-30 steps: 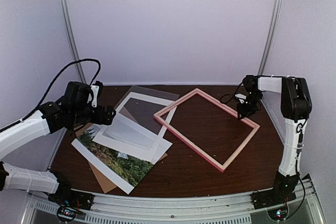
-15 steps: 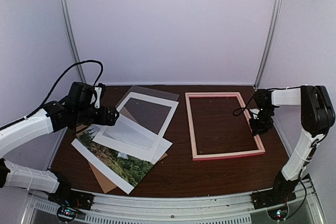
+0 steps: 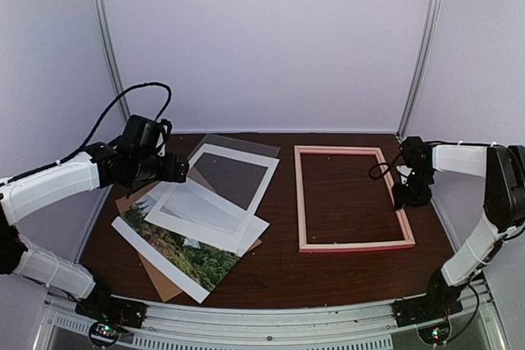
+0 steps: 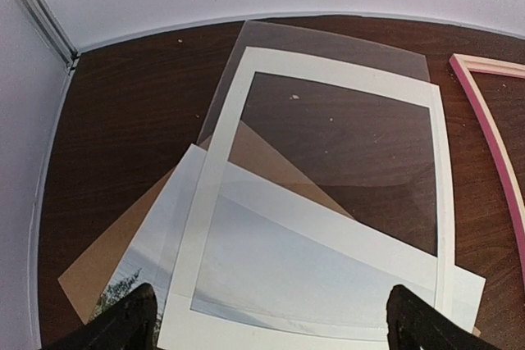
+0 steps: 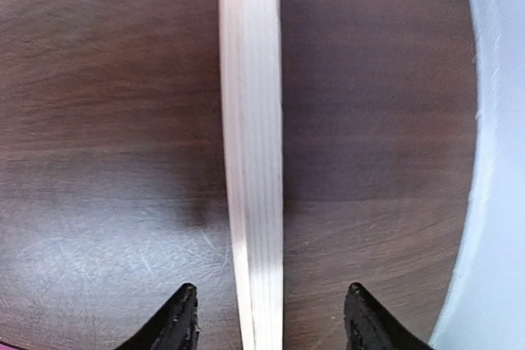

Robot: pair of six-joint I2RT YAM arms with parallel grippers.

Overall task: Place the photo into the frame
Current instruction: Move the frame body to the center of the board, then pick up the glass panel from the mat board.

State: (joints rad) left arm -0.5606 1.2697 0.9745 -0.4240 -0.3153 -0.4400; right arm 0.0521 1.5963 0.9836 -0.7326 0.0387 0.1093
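- From above, the left arm reached in low from the left, with the left gripper [image 3: 176, 171] at the paper stack's far edge. The photo [image 3: 176, 252] lay under the white mat [image 3: 215, 202], left of the frame [image 3: 354, 245]. The bent right arm pointed the right gripper [image 3: 413, 194] down at the frame's right rail.
- On the left wrist, the fingers [image 4: 123, 327] were spread wide and held nothing.
- On the right wrist, the parted fingers [image 5: 184, 317] straddled the pale rail without touching it.

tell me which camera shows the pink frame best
Top external: the whole pink frame shows, all four sides. Left wrist catches only one corner; right wrist shows just one pale rail, close up.
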